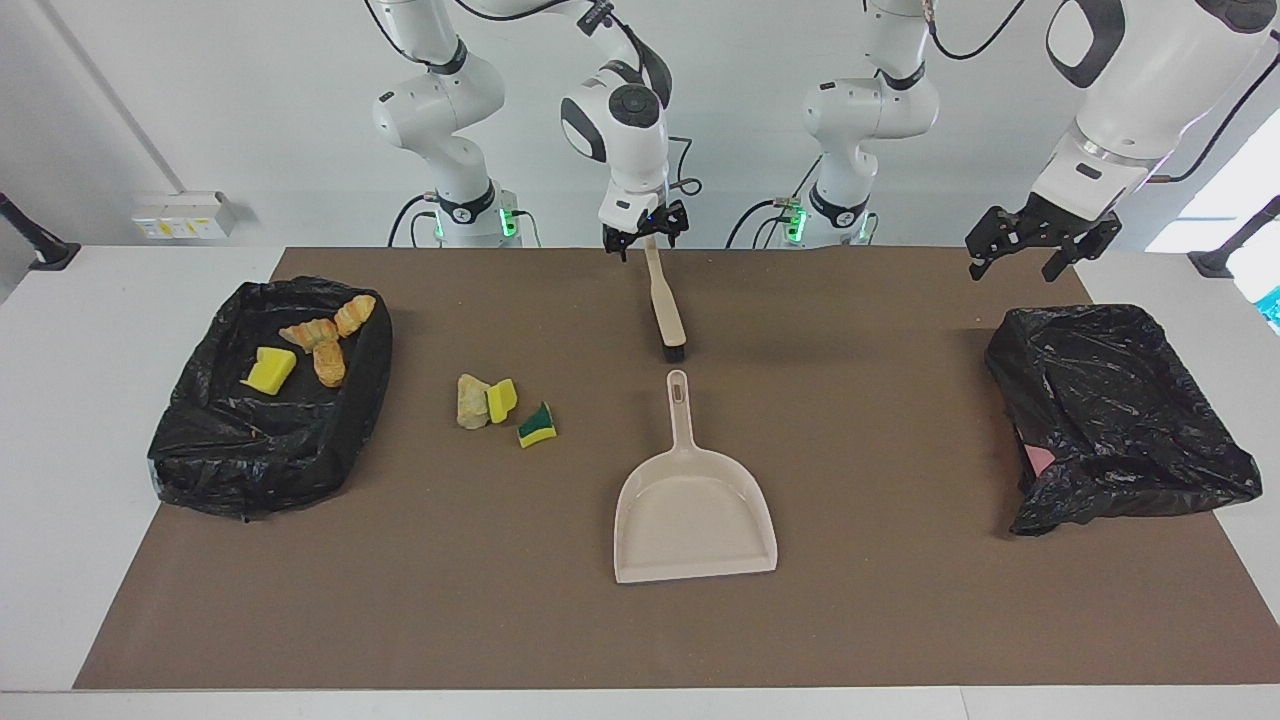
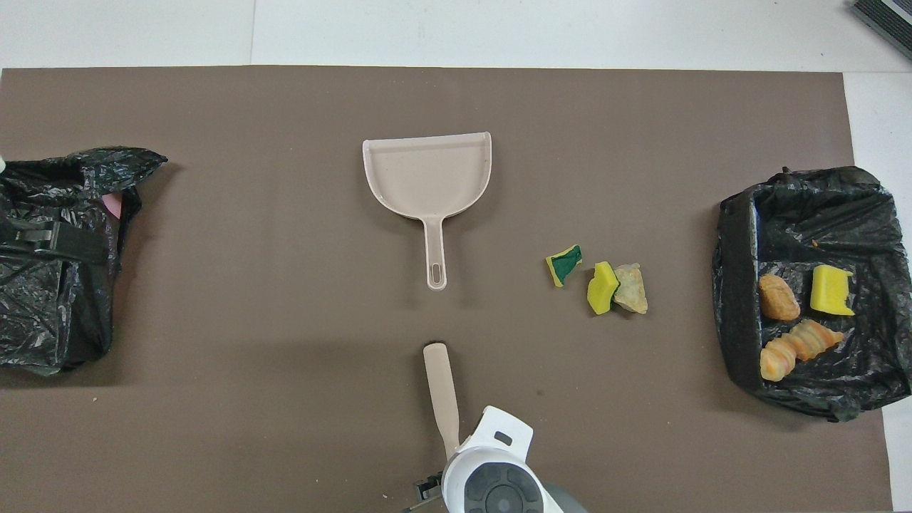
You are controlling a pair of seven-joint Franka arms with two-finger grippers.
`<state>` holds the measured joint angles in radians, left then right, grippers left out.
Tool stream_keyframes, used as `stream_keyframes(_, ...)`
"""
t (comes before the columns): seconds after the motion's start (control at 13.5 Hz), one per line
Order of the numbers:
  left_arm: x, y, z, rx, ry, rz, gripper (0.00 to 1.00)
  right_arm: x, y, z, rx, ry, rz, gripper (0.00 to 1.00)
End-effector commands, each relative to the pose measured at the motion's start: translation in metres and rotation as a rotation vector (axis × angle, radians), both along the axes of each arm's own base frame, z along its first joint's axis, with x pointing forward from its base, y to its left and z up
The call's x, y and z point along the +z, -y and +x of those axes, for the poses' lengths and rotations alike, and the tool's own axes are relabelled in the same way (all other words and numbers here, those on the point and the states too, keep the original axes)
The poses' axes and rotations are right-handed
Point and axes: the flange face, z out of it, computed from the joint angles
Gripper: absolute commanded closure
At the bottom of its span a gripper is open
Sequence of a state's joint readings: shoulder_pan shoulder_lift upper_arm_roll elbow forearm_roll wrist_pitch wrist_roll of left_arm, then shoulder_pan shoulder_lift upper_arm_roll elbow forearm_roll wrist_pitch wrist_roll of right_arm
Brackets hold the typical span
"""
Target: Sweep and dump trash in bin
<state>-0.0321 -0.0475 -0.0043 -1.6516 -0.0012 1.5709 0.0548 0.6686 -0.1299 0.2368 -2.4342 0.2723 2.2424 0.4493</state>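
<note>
My right gripper [image 1: 645,240] is open over the handle of a beige brush [image 1: 665,310], whose black bristles rest on the brown mat [image 1: 850,620]. A beige dustpan [image 1: 695,510] lies empty just beyond the brush, handle toward the robots. Three trash scraps lie on the mat: a pale beige lump [image 1: 471,401], a yellow sponge [image 1: 501,400] and a green-backed sponge [image 1: 537,425]. Several more scraps [image 1: 310,333] lie in the black-lined bin [image 1: 270,460] at the right arm's end. My left gripper [image 1: 1020,262] hangs open and empty, waiting.
A second bin covered in a crumpled black bag [image 1: 1110,420] stands at the left arm's end; the left gripper hovers over its edge nearest the middle of the mat. A white box [image 1: 185,213] is mounted on the wall near the right arm's base.
</note>
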Motion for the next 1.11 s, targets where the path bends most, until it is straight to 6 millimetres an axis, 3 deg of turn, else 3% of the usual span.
stream_keyframes(0.0,0.005,-0.002,0.000,0.002,-0.001,0.017,0.00,-0.015,0.000,-0.007,-0.020,-0.012,0.007,0.00)
stream_keyframes(0.3,0.005,-0.002,0.000,0.002,-0.001,0.017,0.00,-0.019,0.000,-0.010,-0.013,-0.009,0.007,0.02)
stream_keyframes(0.37,0.005,-0.002,0.000,0.002,-0.001,0.017,0.00,-0.020,0.000,-0.010,-0.016,-0.010,0.007,0.08)
stream_keyframes(0.67,0.005,-0.002,0.000,0.002,-0.002,0.017,0.00,-0.027,-0.001,-0.008,-0.019,-0.015,0.003,0.51)
stream_keyframes(0.74,0.005,-0.002,0.000,0.002,-0.001,0.017,0.00,-0.027,-0.002,-0.008,-0.020,-0.017,0.002,0.75)
stream_keyframes(0.89,0.005,-0.002,0.000,0.002,-0.001,0.017,0.00,-0.026,-0.004,-0.006,-0.027,-0.018,0.004,0.89)
stream_keyframes(0.96,0.005,-0.002,0.000,0.002,-0.001,0.017,0.00,-0.023,-0.007,-0.003,-0.032,-0.016,0.010,1.00)
stream_keyframes(1.04,0.005,-0.002,0.000,0.002,-0.003,0.017,0.00,-0.019,-0.007,0.001,-0.047,-0.017,0.011,1.00)
